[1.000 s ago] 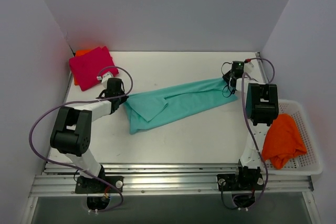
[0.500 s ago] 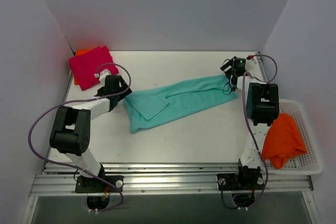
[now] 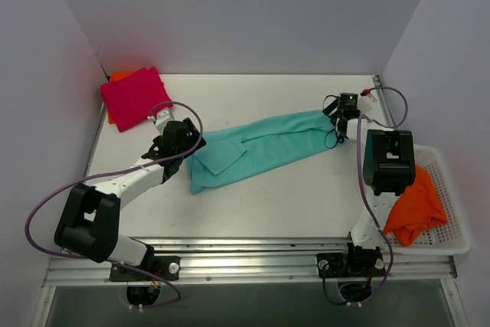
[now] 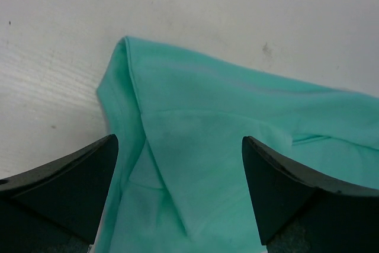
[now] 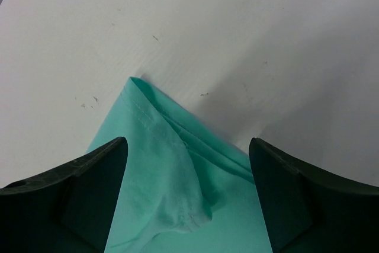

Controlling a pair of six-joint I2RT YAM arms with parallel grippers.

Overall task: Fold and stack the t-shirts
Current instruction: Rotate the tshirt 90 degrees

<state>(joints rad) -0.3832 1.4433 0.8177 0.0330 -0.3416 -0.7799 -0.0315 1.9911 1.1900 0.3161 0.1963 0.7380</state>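
1. A folded magenta t-shirt (image 3: pixel 134 97) lies well behind the left fingers (image 4: pixel 65 188); a crumpled orange t-shirt (image 3: pixel 413 204) sits in a basket (image 3: pixel 458 241), to the right of the right fingers (image 5: pixel 308 199).
2. Beneath the magenta one, orange cloth (image 3: pixel 116 77) is mostly hidden.
3. The teal t-shirt (image 3: pixel 256 147) stretches lengthwise on the worktop (image 3: pixel 268 204) from one pair of fingers to the other, both spread, grasping nothing.

Left arm (image 3: pixel 130 180) and right arm (image 3: pixel 388 160) are each showing white links between black joint housings, with a purple-grey cable (image 3: pixel 31 216) looping alongside
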